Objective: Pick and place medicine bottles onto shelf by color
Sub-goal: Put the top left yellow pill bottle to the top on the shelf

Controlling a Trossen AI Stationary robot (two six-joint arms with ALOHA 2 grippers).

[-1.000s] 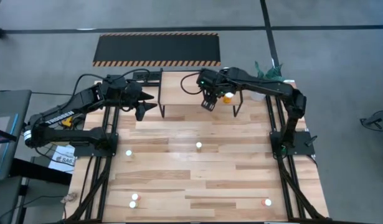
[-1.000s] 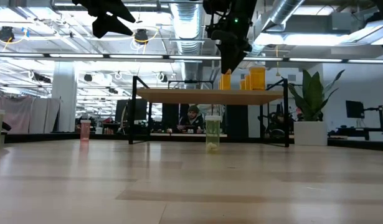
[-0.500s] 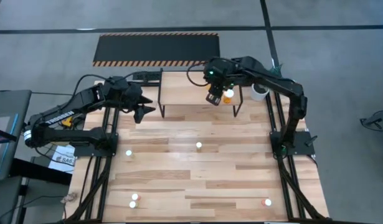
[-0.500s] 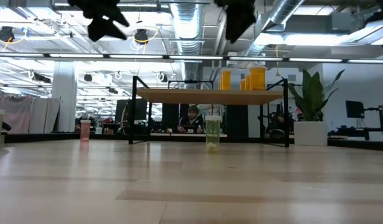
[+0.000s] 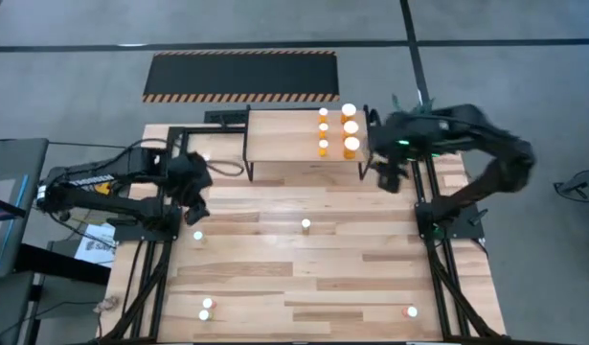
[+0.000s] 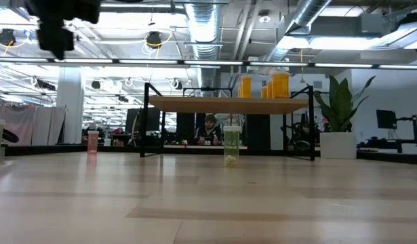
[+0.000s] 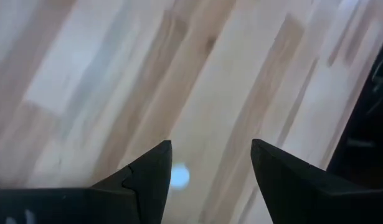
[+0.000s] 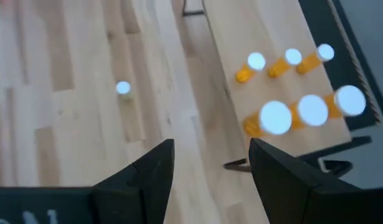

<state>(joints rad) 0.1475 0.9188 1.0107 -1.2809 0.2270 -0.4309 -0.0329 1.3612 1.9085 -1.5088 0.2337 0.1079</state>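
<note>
With six orange medicine bottles [image 5: 350,126] grouped on the shelf [image 5: 284,137], the step in hand looks like a fresh pick: the left gripper [image 5: 192,201], fingers spread and empty, hangs above a loose bottle [image 5: 198,236] and likely needs lowering, while the right gripper [image 5: 386,178] moves open-fingered away from the shelf.

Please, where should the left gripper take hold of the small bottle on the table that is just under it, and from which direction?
Best on the body just under the white cap, coming straight down. The bottle stands upright and alone on the plank table, so only its round cap faces up, and nothing crowds it. The left gripper is already open above it, the cap showing between its fingers.
</note>
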